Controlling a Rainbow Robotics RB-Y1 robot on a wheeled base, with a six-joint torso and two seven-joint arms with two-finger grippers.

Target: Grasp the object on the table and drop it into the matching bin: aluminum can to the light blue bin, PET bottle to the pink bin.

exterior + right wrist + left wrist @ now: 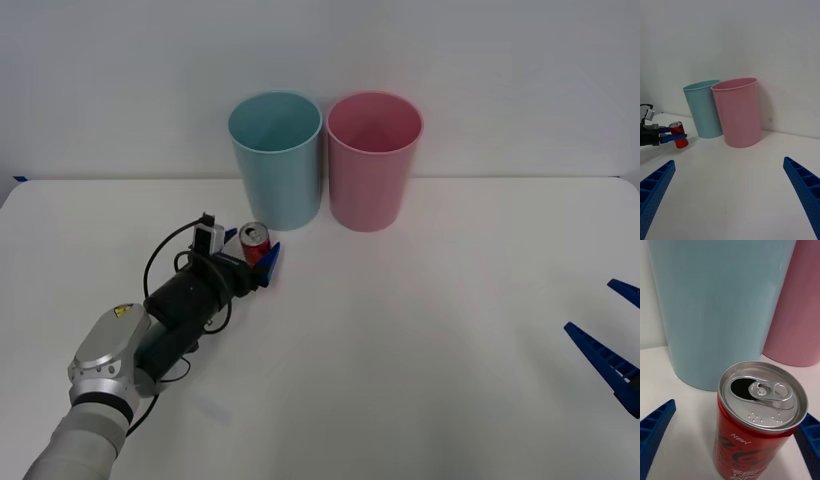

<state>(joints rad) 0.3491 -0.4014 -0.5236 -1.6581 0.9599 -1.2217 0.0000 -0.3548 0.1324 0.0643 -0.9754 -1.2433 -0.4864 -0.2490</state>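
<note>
Red and silver, one can point(256, 243) stands upright on the white table point(420, 330), just in front of the blue bin point(276, 158). Two bins stand side by side at the table's far edge, the blue one to the left and the pink bin point(374, 160) to the right, close together. The can's opening is punched and its pull-tab lies flat on the lid, as seen from the left wrist. The left gripper point(253, 252) reaches across the table with its blue fingers either side of the can, spread a little wider than the can's body; the left wrist view shows a narrow gap on one side, and whether the other finger touches cannot be told. The right gripper point(612, 335) waits raised at the table's right edge, well apart from the bins, jaws spread wide and holding nothing.
</note>
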